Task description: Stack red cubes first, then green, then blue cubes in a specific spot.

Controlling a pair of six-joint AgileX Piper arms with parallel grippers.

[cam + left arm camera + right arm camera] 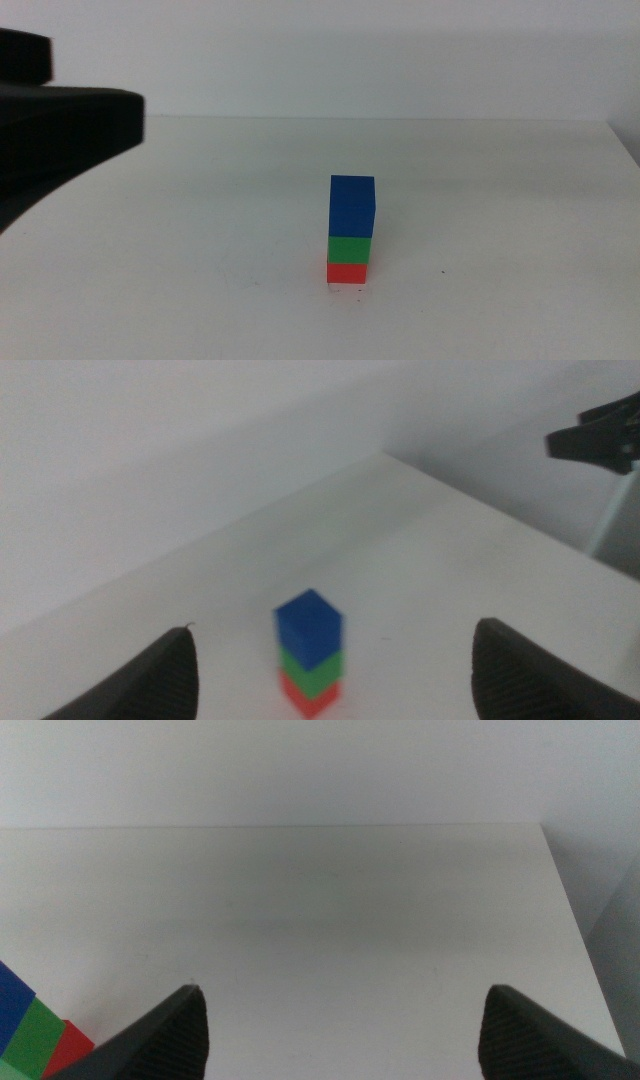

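The three cubes stand in one stack on the white tabletop spot (pixel 346 291): the red cube (pixel 347 271) at the bottom, the green cube (pixel 350 248) on it, the blue cube (pixel 353 205) on top. My left gripper (pixel 335 650) is open and empty, raised and back from the stack, with the blue (pixel 308 628), green (pixel 313 668) and red (pixel 312 698) cubes seen between its jaws. My left arm (pixel 60 130) shows as a dark shape at the far left. My right gripper (pixel 345 995) is open and empty, with the stack (pixel 35 1035) off to one side.
The white table (pixel 200 250) ends at a far edge along the white wall and at a right edge (pixel 625 145). My right gripper's dark fingers show at the upper right in the left wrist view.
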